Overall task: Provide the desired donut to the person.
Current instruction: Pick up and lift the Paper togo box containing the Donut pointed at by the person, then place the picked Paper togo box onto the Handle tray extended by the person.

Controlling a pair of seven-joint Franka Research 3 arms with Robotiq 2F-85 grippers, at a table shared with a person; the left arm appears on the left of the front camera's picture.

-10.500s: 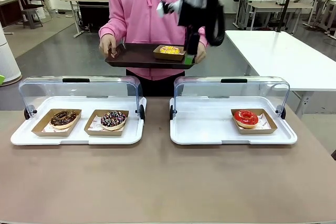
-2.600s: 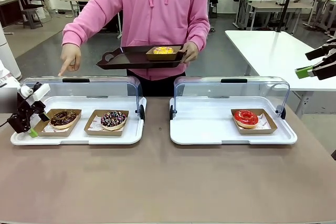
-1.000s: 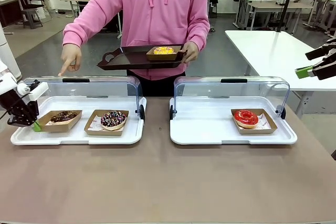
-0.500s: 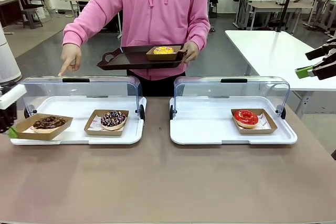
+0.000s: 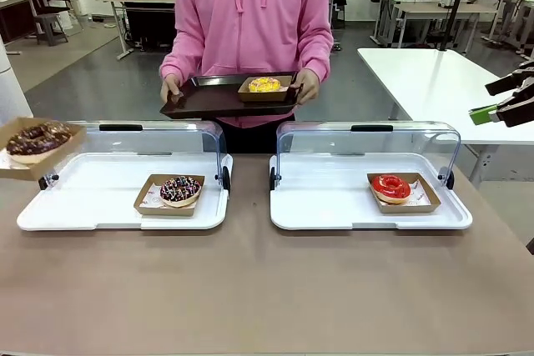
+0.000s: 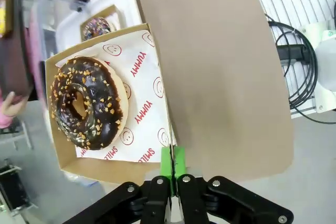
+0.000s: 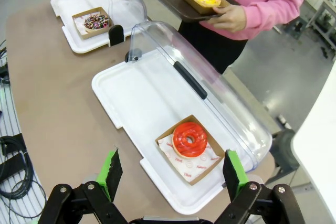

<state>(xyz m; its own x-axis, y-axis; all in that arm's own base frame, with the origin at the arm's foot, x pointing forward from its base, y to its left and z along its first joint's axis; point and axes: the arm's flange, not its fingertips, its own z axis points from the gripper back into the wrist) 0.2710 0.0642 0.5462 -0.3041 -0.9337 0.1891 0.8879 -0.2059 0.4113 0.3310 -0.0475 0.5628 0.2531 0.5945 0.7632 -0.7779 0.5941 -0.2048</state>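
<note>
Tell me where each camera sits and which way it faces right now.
Front: fixed on the robot's side, facing across the table at the person holding a tray; the right hand shows at picture right.
Left wrist: above the table's left end, looking down along the left hand, shut on the chocolate donut's box.
Right wrist: raised, looking down between the open right hand's fingers at the red donut.
Shared: front and left wrist both show the chocolate donut's box and the sprinkled donut.

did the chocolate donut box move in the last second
Yes: the chocolate donut box rose up and left, off the left tray, in the left gripper.
</note>
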